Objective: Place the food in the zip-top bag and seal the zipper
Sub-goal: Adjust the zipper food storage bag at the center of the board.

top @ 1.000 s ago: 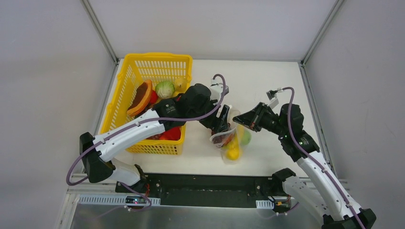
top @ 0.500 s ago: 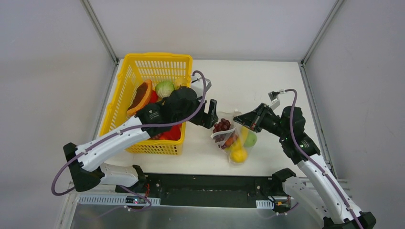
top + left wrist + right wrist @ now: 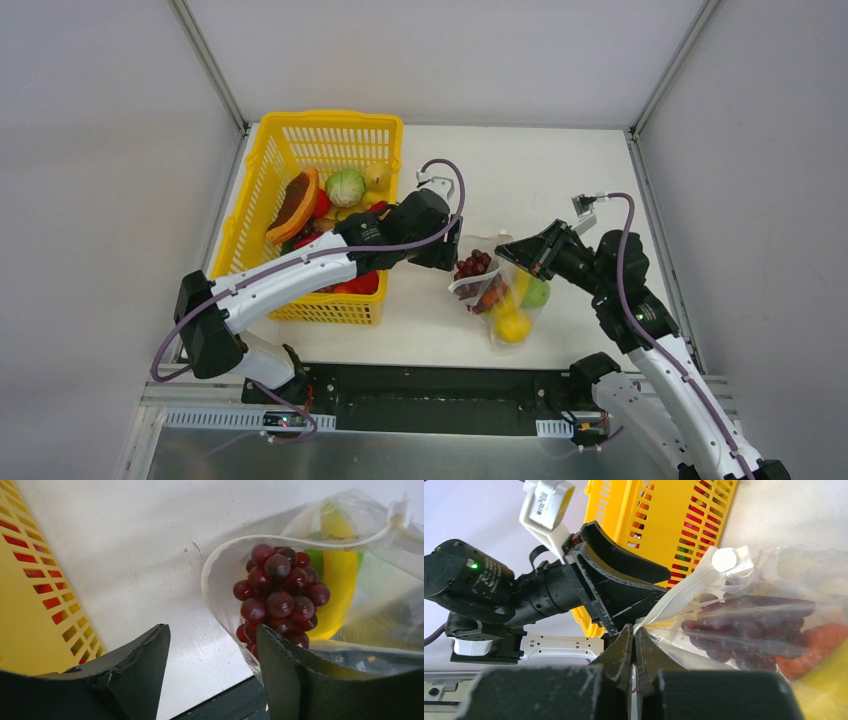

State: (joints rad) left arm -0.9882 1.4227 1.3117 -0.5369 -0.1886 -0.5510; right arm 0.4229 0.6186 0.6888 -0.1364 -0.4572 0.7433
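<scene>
Right of the basket (image 3: pixel 262 160), the bag (image 3: pixel 505 300) hangs from the right gripper, holding grapes (image 3: pixel 280 595) and other food (image 3: pixel 512 324). The right gripper (image 3: pixel 635 630) pinches its zipper (image 3: pixel 679 597) edge; the left gripper (image 3: pixel 212 635) hangs beside the mouth, jaws apart, empty. Filling seems underway, and the next move is probably to grip the bag's other edge.

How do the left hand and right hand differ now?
The left hand is open and grips nothing; the right hand is shut on the mouth edge of the zip-top bag. The left hand sits between the yellow basket and the bag; the right hand is on the bag's other side. Both are at the bag's mouth.
</scene>
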